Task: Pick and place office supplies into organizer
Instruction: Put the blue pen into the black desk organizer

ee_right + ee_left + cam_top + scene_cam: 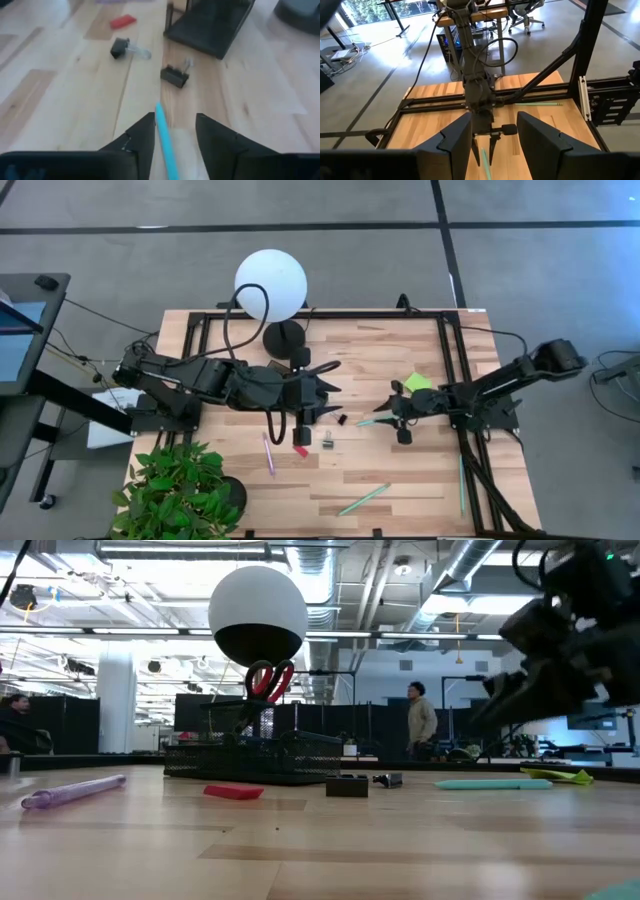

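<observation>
My right gripper [175, 119] is open and hovers above a teal pen [166, 137] that lies flat on the table, one finger on either side of it without touching. My left gripper [494, 120] is open and empty above the black organizer [260, 762], in which red-handled scissors [270, 680] stand upright. On the table lie a red block [123, 21], two black clips [174, 76], a purple pen [268, 452], a light-green pen [365, 498] and the lime sticky-note pad [418, 382].
A lamp with a white globe [270, 284] and a round black base stands behind the organizer. A potted plant [180, 490] fills the near left corner. Black frame rails [455, 380] run along the table's sides. Bare wood lies toward the near edge.
</observation>
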Controlling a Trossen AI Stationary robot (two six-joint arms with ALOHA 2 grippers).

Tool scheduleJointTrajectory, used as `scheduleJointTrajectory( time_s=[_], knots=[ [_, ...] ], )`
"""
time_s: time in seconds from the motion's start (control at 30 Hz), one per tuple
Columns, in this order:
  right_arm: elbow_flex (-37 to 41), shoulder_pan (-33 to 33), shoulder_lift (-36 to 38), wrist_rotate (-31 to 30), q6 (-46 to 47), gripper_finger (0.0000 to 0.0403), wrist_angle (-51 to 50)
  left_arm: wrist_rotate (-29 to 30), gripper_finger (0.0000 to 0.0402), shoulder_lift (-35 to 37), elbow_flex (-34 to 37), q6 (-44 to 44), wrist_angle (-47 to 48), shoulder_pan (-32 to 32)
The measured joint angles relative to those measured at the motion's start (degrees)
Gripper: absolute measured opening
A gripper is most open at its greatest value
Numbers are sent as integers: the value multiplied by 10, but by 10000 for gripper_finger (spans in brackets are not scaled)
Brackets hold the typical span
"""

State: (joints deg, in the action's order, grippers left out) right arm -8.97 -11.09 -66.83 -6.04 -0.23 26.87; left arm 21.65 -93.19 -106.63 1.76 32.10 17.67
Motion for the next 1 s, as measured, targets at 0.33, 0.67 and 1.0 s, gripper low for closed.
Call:
scheduleJointTrajectory(
  time_s=[0.33, 0.67, 1.0],
  knots=[
    [0, 10, -175, 14, -33, 162, 167, -2, 153, 0, 0, -11, 7, 0],
    [0, 59, -322, 78, -18, 145, 290, -18, 153, 0, 0, -11, 11, 0],
    [-10, 68, -462, 111, -2, 122, 461, -18, 153, 0, 0, -24, 16, 15]
  ],
)
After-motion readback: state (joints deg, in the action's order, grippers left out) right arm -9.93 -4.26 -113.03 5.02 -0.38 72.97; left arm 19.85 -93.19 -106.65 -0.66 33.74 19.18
